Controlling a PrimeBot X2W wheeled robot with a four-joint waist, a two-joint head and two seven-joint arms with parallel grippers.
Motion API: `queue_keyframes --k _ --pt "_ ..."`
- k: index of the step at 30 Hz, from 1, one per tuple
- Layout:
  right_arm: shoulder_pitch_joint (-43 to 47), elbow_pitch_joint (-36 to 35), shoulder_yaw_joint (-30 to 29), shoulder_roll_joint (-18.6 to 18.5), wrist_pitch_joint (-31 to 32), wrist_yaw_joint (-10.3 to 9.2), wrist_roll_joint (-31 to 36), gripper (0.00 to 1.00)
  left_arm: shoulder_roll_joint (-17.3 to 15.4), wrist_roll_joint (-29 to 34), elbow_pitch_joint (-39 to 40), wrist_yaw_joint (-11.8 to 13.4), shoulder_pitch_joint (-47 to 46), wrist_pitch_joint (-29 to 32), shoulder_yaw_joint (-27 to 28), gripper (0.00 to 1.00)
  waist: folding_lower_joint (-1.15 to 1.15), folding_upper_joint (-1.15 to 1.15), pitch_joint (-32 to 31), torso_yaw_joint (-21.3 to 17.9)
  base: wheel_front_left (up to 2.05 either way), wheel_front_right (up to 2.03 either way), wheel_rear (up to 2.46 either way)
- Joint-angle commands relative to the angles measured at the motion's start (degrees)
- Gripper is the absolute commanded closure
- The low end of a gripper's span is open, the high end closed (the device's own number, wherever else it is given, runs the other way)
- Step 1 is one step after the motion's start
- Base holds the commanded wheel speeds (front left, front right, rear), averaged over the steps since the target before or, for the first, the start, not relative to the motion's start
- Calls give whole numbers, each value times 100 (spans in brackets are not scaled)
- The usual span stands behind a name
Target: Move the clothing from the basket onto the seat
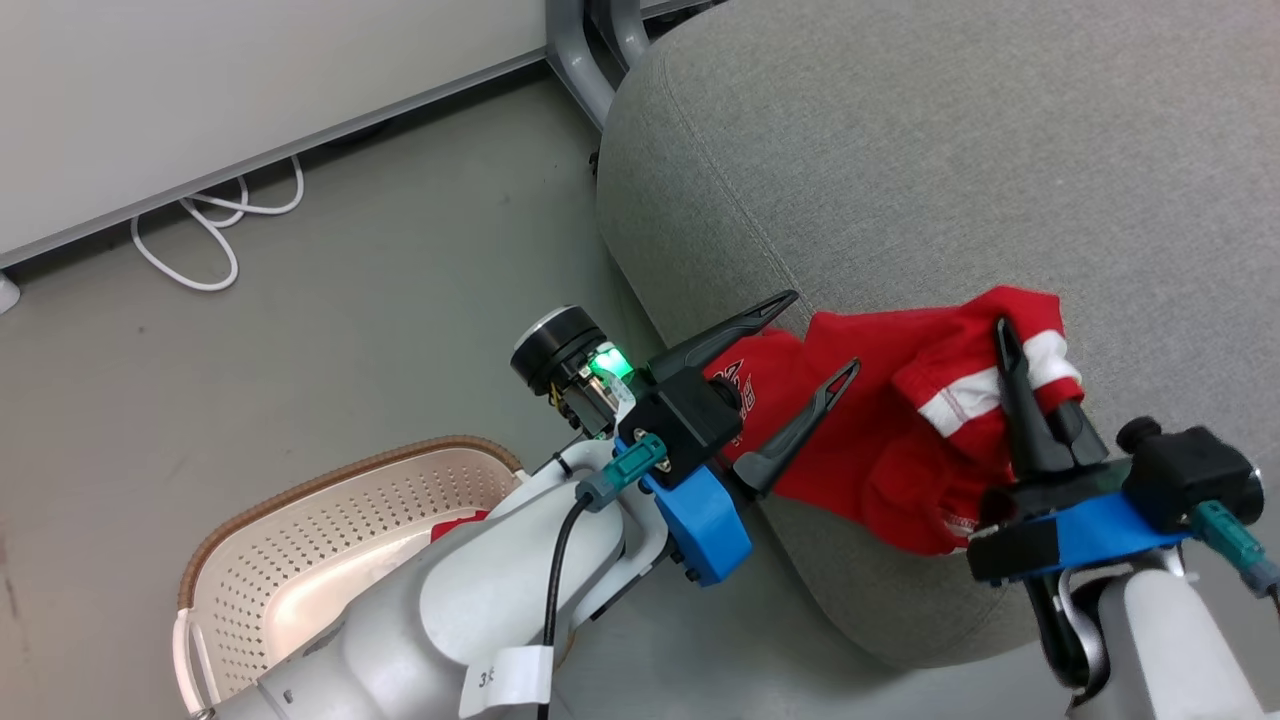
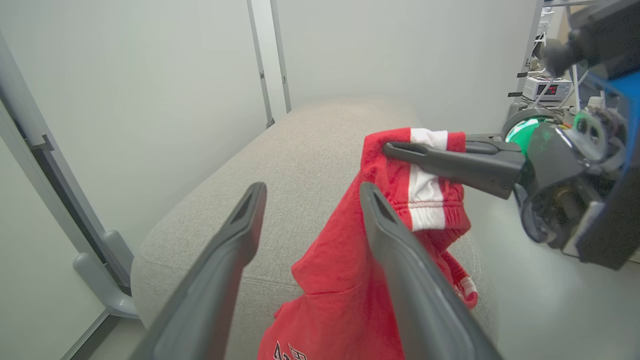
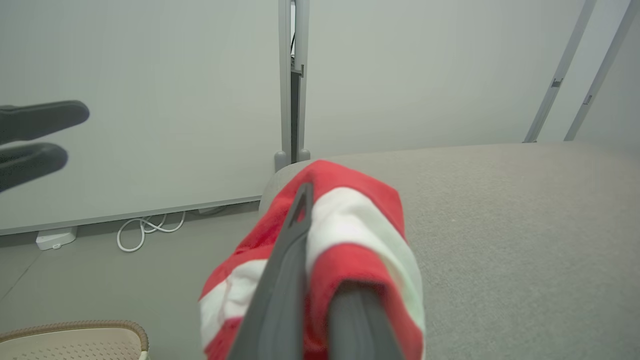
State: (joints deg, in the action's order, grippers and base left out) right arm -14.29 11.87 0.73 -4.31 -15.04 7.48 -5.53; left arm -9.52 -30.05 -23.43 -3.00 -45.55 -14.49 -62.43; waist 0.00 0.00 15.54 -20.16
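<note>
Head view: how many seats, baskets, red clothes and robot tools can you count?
seat: 1
basket: 1
red clothes: 2, the striped garment draped over the seat edge and a red bit peeking out of the basket
tools: 2, the left tool open and the right tool pinching the striped garment
Total: 6
</note>
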Motion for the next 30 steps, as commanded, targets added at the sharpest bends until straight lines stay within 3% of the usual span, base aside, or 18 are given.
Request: queue_keyframes --k 1,10,14,15,25,30 --pt "-220 -113 -29 -66 -23 3 29 100 -21 45 26 28 -50 -34 20 0 0 0 56 23 0 0 0" --pt "-1481 -499 -342 -575 -22 2 82 100 -138 249 273 85 -314 -61 144 0 0 0 653 165 0 0 0" --pt "-2287 -588 -631 -1024 -23 2 96 100 -243 385 380 93 -522 -64 187 0 0 0 1095 270 0 0 0" --pt "-2713 -617 -899 -1292 -23 2 85 100 -298 463 430 97 -628 -64 192 0 0 0 1345 330 0 0 0" --pt "-4010 -84 -2163 -2674 -21 2 -39 100 -483 760 736 84 -1204 69 175 0 0 0 2458 628 0 0 0" --pt "-4156 564 -2294 -2870 -22 2 -95 100 -579 866 836 61 -1398 114 151 0 0 0 2811 678 0 0 0"
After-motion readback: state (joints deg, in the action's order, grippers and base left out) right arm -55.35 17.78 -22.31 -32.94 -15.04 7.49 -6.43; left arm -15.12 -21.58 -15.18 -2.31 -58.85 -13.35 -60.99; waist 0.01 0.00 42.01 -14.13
